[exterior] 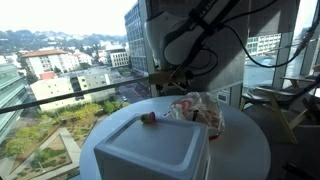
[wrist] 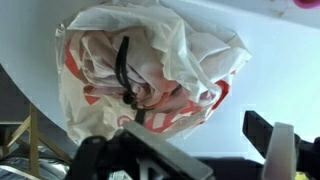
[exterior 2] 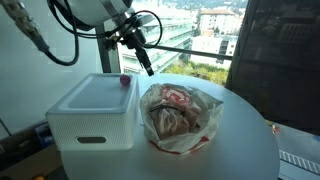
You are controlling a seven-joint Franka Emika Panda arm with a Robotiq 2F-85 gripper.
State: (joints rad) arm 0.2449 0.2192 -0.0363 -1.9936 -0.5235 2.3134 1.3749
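A round white tabletop [exterior 2: 245, 140] stands by a tall window high above a city. On it sits a white lidded box [exterior 2: 92, 112], and just beside the box lies a crumpled plastic bag [exterior 2: 178, 122], white and clear with red print, its open folds facing up. A small pinkish-red object [exterior 2: 125, 81] rests on the box lid near the edge that faces the bag; it is too small to identify. The robot arm reaches down from above, and its black gripper [exterior 2: 148, 68] hangs in the air beyond the bag, on the window side, close to the small object and touching nothing. In the wrist view the gripper [wrist: 190, 158] has its fingers spread wide and empty, with the bag [wrist: 150, 70] in view and a dark strap-like strip [wrist: 123, 70] lying across its folds.
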